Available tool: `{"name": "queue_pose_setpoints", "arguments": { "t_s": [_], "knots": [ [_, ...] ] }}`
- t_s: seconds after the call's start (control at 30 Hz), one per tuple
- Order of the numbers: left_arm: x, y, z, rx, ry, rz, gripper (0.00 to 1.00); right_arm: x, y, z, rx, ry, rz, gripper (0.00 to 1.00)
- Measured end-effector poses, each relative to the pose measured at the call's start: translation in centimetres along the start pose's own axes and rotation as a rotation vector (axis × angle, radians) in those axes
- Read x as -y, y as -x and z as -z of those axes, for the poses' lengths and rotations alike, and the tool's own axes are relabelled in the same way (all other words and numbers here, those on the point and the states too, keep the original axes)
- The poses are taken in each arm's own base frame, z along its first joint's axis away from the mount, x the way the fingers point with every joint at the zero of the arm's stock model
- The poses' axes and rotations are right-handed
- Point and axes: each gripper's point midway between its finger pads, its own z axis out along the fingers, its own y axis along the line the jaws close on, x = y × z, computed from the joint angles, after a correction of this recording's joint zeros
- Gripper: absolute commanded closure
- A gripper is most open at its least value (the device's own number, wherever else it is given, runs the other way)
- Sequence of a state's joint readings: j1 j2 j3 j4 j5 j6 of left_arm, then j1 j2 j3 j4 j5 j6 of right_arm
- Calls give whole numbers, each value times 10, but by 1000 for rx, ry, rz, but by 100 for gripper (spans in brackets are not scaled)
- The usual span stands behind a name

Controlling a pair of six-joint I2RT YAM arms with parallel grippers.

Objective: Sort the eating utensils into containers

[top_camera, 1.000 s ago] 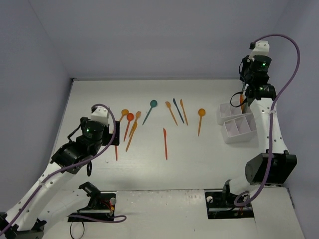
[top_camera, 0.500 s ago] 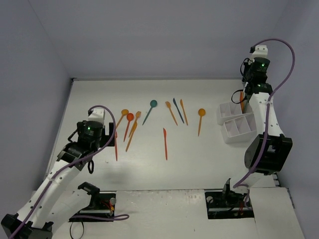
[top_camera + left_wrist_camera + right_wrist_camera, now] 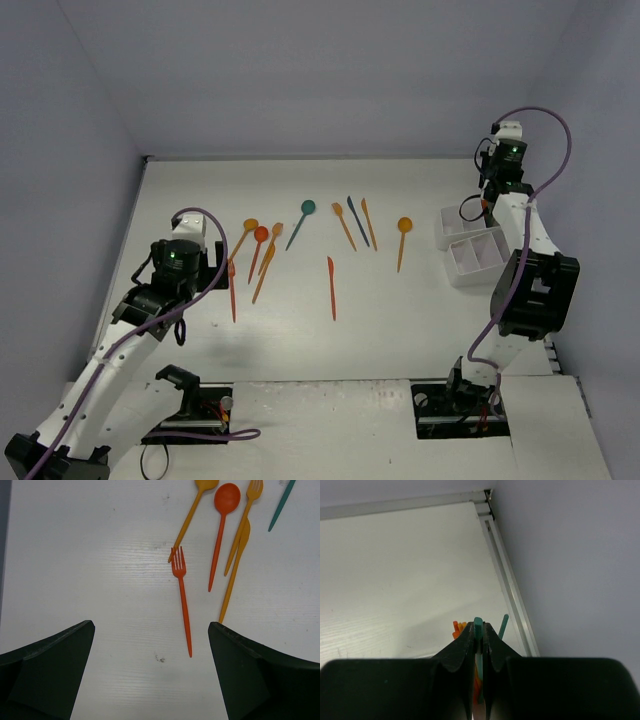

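The right claw (image 3: 478, 639) was pictured clamped shut on a teal utensil (image 3: 478, 623). Its end was pinched between the two fingers and showed just above them; which kind of utensil it was could not be told. The claw was held near the far right corner of the table (image 3: 400, 330), over the far end of the white organizer (image 3: 475, 252). Just beyond the fingertips, a cluster of orange handles (image 3: 457, 627) and a second teal handle (image 3: 503, 625) were seen standing up.

The left claw (image 3: 151, 627) was held wide open over the left side of the table, with nothing gripped. A red fork (image 3: 182, 600) was seen lying flat between and just ahead of its fingers, tines pointed away, touched by neither finger. An orange spoon (image 3: 192, 515) was laid with its handle end beside the fork's tines. To the right were seen a red spoon (image 3: 225, 502), an orange fork (image 3: 248, 505) and an orange knife (image 3: 234, 580), the last two lying against each other.

Farther along the table, well apart from the organizer, more pieces were scattered: a teal spoon (image 3: 305, 212), a dark knife (image 3: 358, 222) flanked by a pair of orange utensils (image 3: 368, 224), a lone orange spoon (image 3: 403, 228) and a red-orange knife (image 3: 331, 288).
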State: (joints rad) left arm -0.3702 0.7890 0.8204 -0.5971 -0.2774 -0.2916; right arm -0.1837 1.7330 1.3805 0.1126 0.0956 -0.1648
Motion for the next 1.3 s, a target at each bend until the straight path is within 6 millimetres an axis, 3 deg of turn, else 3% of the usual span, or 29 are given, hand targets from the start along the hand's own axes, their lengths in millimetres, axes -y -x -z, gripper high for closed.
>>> {"name": "queue_pose_setpoints", "arguments": {
  "t_s": [0.23,0.33,0.5,0.6,0.73,0.83,0.93,1.13,1.3],
  "knots": [
    [2,0,-1,-2,-9,3,3,-4,-26,0,-49,5,-12,52],
    [2,0,-1,-3,-12,3,3,-3,-24,8,-41,4,-25,47],
    [3,0,-1,-2,-16,3,3,-4,8,38,35,8,-51,42],
    [4,0,-1,-2,-23,4,3,-37,30,67,76,70,-43,41],
    [6,1,-1,0,-36,6,3,-115,35,105,65,231,-28,41],
    [7,1,0,-1,-42,6,3,-169,9,132,-24,349,2,42],
    [8,1,-1,-1,-43,6,3,-207,-22,159,-128,442,30,43],
    [8,-1,-2,-11,-40,2,3,-267,-96,204,-347,560,101,43],
    [9,-1,-3,-14,-44,2,3,-302,-153,228,-518,616,164,43]
  ]
}}
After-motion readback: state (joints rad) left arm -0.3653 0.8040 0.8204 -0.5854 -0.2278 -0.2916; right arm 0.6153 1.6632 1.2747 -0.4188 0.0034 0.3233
